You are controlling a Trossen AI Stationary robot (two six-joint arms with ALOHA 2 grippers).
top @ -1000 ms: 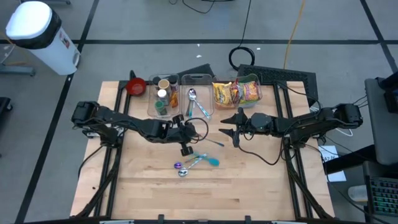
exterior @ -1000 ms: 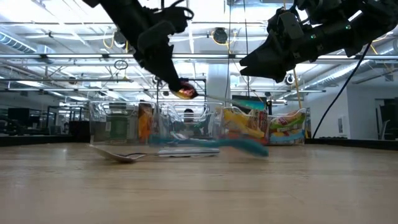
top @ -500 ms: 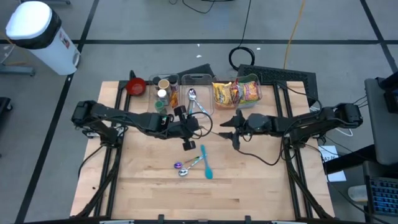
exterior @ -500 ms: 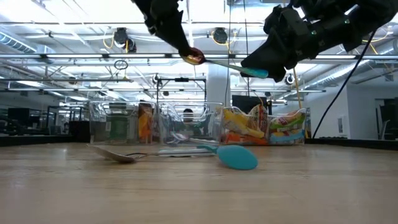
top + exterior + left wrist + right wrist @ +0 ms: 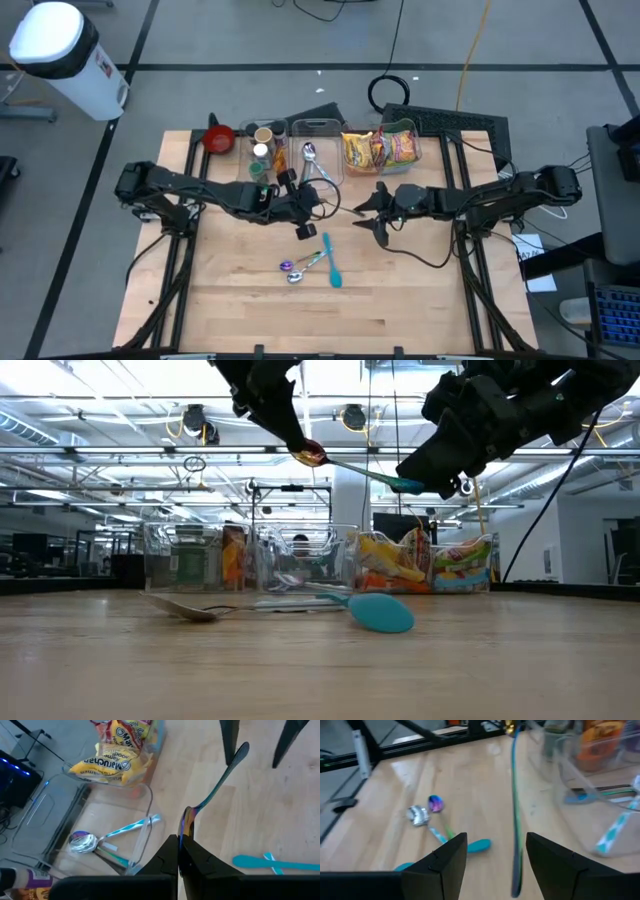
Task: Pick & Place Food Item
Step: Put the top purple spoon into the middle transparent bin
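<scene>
My left gripper (image 5: 180,851) is clamped tight on the bowl end of an iridescent spoon (image 5: 215,787), which I hold up in the air well above the wooden table (image 5: 400,290); its handle reaches out level toward my right gripper (image 5: 490,852). That right claw stands partly open, a finger on either side of the spoon's handle tip, and I cannot tell whether either finger touches it. Taking the clear middle bin (image 5: 318,160) as my mark: both claws hover just in front of it, the left one at its front edge, the right one off to the side below the bin of snack packets (image 5: 378,148). The middle bin holds a metal spoon (image 5: 82,841) and a light blue striped utensil (image 5: 131,826). On its other side sits a bin of small cups and jars (image 5: 262,152), with a red bowl (image 5: 219,138) beyond that. Farther out in front of the middle bin, on bare wood, lie a teal spoon (image 5: 331,265), a purple-bowled spoon (image 5: 435,803) and a silver one (image 5: 416,815), their handles crossing.
</scene>
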